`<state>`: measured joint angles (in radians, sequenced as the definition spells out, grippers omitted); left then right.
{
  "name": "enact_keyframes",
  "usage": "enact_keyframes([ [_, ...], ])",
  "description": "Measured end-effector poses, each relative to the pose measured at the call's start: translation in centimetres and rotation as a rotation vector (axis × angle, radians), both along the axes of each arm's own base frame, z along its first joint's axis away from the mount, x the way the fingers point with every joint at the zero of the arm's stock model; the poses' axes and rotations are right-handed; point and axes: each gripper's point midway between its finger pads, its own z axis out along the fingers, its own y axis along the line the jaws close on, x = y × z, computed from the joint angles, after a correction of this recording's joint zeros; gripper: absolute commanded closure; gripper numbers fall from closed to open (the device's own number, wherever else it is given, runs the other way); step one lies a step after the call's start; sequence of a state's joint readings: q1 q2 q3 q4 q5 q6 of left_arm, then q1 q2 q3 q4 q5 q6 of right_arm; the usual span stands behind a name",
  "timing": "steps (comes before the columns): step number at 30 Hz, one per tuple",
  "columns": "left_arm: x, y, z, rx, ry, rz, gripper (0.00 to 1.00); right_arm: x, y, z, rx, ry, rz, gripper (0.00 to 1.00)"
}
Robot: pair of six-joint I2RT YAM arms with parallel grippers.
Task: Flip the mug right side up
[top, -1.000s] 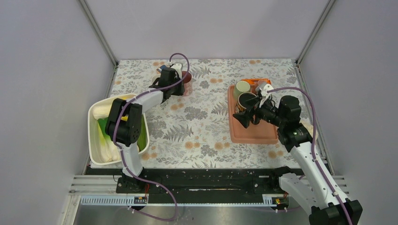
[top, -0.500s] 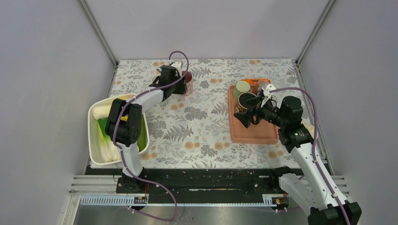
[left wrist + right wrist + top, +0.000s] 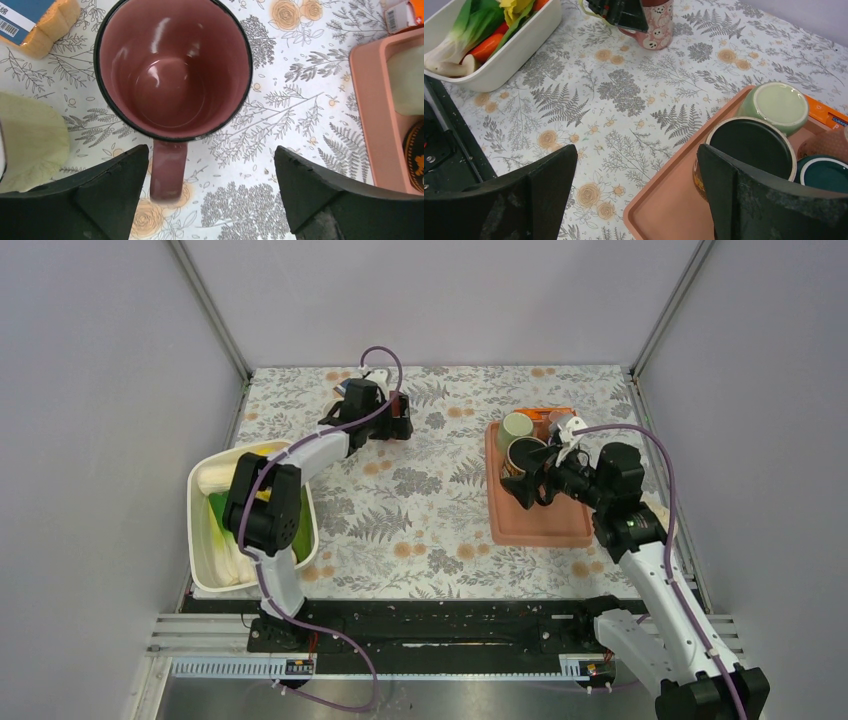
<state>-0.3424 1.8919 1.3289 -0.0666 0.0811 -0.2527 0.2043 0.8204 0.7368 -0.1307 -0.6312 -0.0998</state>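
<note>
The maroon mug (image 3: 174, 70) stood mouth-up on the floral tablecloth (image 3: 300, 100), far left. The left gripper (image 3: 210, 150) hung over it, jaws spread clear, apparently leaving it standing alone. The right gripper (image 3: 636, 150) gaped empty over the pink tray (image 3: 664, 200).

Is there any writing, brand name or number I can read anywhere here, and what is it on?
Nothing here reads clearly.
Blue barcode label on the yellow sponge: print too small to read.
Barcode sticker on the orange box: blurred, unreadable.
Pink mug: only small face drawings, no words.
</note>
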Motion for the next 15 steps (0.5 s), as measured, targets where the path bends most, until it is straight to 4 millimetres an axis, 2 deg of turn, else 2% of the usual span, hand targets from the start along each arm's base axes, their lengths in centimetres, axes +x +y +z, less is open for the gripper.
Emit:
enact_keyframes([
  [4, -1.0, -0.3, 2.0, -0.025, -0.021, -0.018, 0.01, 1.3, -0.8, -0.7, -0.054, 0.035, -0.048, 0.01],
  [9, -2.9, -0.7, 7.0, -0.062, -0.112, -0.068, 0.01, 3.0, -1.8, -1.8, -0.147, 0.072, -0.096, 0.01],
  [11, -3.8, -1.0, 8.9, -0.075, -0.153, -0.104, 0.01, 3.6, -2.4, -2.6, -0.188, 0.086, -0.117, 0.02],
  [15, -5.5, -1.2, 11.5, -0.083, -0.215, -0.164, 0.01, 4.3, -3.8, -4.8, -0.282, 0.126, -0.153, 0.04],
])
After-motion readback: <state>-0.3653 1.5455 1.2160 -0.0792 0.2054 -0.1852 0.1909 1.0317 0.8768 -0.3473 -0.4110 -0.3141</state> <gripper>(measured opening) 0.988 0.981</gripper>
